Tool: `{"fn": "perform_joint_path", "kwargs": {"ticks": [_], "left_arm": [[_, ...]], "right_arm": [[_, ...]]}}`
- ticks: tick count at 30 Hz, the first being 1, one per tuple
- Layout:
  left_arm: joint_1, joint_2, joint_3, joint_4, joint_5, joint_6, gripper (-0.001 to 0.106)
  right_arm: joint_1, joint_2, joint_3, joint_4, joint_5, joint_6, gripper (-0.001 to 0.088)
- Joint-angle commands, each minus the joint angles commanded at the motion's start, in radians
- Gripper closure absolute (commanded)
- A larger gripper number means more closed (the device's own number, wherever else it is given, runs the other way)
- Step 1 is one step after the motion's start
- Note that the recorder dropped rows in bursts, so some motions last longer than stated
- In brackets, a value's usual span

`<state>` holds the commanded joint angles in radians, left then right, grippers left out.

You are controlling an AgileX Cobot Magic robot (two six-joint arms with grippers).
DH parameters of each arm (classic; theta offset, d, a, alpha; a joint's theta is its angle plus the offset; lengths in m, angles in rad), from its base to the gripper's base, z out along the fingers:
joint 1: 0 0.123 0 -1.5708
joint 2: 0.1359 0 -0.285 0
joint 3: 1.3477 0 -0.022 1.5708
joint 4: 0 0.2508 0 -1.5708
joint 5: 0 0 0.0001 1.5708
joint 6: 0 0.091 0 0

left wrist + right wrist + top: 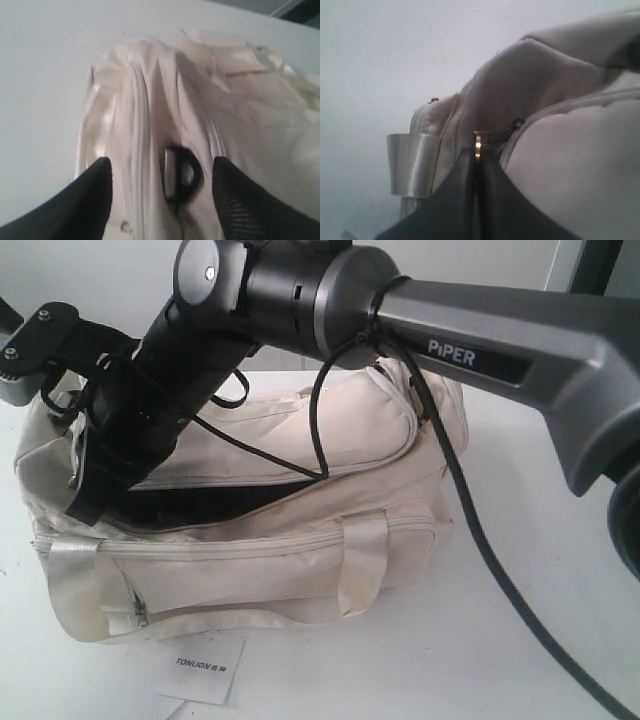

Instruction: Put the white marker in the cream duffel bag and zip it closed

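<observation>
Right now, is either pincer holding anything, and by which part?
Right pincer is shut on the cream duffel bag, by a gold piece at its zip, seemingly the pull. Left pincer is open, holding nothing.

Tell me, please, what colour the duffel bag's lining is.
Black; the lining shows best in the exterior view.

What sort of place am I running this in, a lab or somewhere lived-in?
Most likely a lab or test bench, not a home: a plain white table, a bare pale wall behind it, and a PiPER-branded robot arm over a staged cream duffel bag and one paper card.
</observation>
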<state>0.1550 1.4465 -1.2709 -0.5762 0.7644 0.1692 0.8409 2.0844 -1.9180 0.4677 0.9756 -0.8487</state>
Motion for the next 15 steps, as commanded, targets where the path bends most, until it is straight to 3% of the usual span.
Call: {"fn": "perform_joint_path", "kwargs": {"ticks": [5, 9, 15], "left_arm": [[-0.006, -0.114, 0.196, -0.052, -0.078, 0.002, 0.044], [-0.009, -0.136, 0.306, -0.093, -0.155, 0.004, 0.044], [-0.008, -0.126, 0.386, -0.341, -0.26, 0.212, 0.044]], "right_arm": [[0.0, -0.007, 0.0, -0.008, 0.003, 0.0, 0.0868], [0.0, -0.011, 0.0, 0.01, 0.006, 0.0, 0.0868], [0.0, -0.011, 0.0, 0.031, 0.019, 0.0, 0.0868]]}}
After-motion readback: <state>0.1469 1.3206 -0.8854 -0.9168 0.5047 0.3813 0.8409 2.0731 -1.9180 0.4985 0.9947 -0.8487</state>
